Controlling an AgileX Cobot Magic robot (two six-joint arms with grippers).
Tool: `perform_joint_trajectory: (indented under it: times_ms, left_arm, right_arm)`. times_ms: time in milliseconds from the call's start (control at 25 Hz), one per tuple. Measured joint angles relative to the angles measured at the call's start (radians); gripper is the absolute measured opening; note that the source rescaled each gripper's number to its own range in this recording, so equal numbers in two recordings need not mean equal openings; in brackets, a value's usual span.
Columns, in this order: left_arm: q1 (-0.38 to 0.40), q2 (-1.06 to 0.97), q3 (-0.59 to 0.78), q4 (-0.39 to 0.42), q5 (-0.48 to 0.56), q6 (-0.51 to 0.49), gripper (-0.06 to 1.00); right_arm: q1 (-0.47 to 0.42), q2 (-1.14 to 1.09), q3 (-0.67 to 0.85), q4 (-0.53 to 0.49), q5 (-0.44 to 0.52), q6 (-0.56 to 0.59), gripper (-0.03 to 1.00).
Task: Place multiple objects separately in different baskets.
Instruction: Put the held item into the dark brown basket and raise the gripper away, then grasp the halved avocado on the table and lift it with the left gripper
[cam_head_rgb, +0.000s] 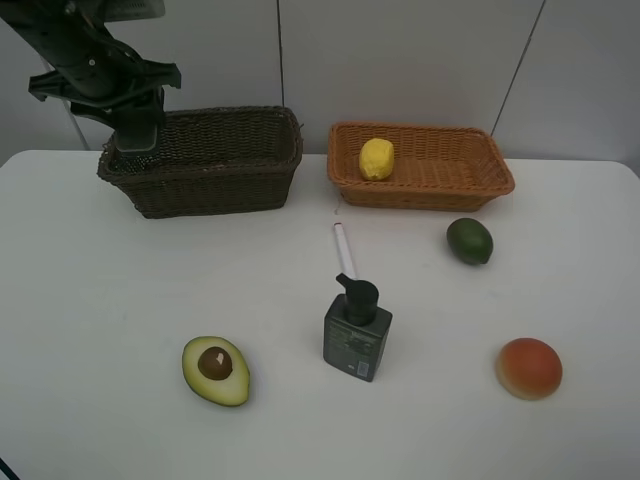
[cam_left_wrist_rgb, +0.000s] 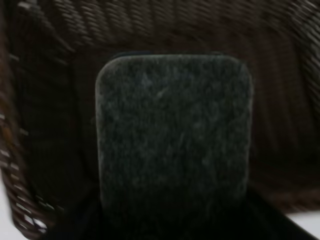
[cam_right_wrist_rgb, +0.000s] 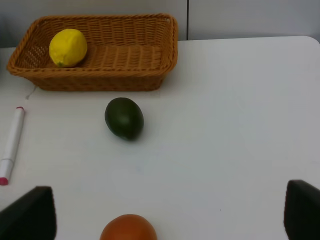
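My left gripper (cam_head_rgb: 132, 140) hangs over the left end of the dark brown basket (cam_head_rgb: 220, 185), shut on the black eraser block (cam_left_wrist_rgb: 172, 140), which fills the left wrist view with the basket's weave (cam_left_wrist_rgb: 40, 100) behind it. The lemon (cam_head_rgb: 376, 158) (cam_right_wrist_rgb: 68, 47) lies in the orange-tan basket (cam_head_rgb: 430, 195) (cam_right_wrist_rgb: 100, 82). On the table are the dark green fruit (cam_head_rgb: 469, 241) (cam_right_wrist_rgb: 124, 118), orange-red fruit (cam_head_rgb: 528, 367) (cam_right_wrist_rgb: 128, 227), white marker (cam_head_rgb: 343, 248) (cam_right_wrist_rgb: 12, 142), dark pump bottle (cam_head_rgb: 357, 335) and halved avocado (cam_head_rgb: 215, 370). My right gripper (cam_right_wrist_rgb: 167, 207) is open short of the orange-red fruit. The pink bottle is out of view.
The white table (cam_head_rgb: 100, 300) runs to its edges on all sides. A grey panelled wall (cam_head_rgb: 420, 60) stands behind the baskets. The right arm does not show in the exterior high view.
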Motion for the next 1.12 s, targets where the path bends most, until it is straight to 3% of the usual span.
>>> perform_joint_trajectory:
  times_ms: [160,200,280,320,400,720,840,960,1120]
  left_arm:
    - [0.040,0.050,-0.005,-0.002,-0.040,0.000,0.42]
    - [0.041,0.058,-0.008,-0.002,-0.042,0.000,0.52]
    - [0.041,0.066,-0.021,-0.007,-0.031,0.000,0.81]
    - [0.041,0.067,-0.034,-0.011,-0.019,0.000,0.90]
    - [0.041,0.068,-0.070,-0.015,0.033,0.000,0.97]
    - [0.041,0.068,-0.280,-0.113,0.581,0.000,1.00]
    - [0.041,0.046,-0.241,-0.123,0.622,-0.009,1.00]
    - [0.037,-0.022,-0.106,-0.154,0.628,-0.016,1.00]
    - [-0.050,-0.165,0.118,-0.200,0.629,-0.016,1.00]
  right_arm:
    - [0.000,0.000,0.000,0.000,0.000,0.000,1.00]
    - [0.000,0.000,0.000,0.000,0.000,0.000,1.00]
    - [0.000,0.000,0.000,0.000,0.000,0.000,1.00]
    - [0.000,0.000,0.000,0.000,0.000,0.000,1.00]
    - [0.000,0.000,0.000,0.000,0.000,0.000,1.00]
    - [0.000,0.000,0.000,0.000,0.000,0.000,1.00]
    - [0.000,0.000,0.000,0.000,0.000,0.000,1.00]
    - [0.000,0.000,0.000,0.000,0.000,0.000,1.00]
    - [0.000,0.000,0.000,0.000,0.000,0.000,1.00]
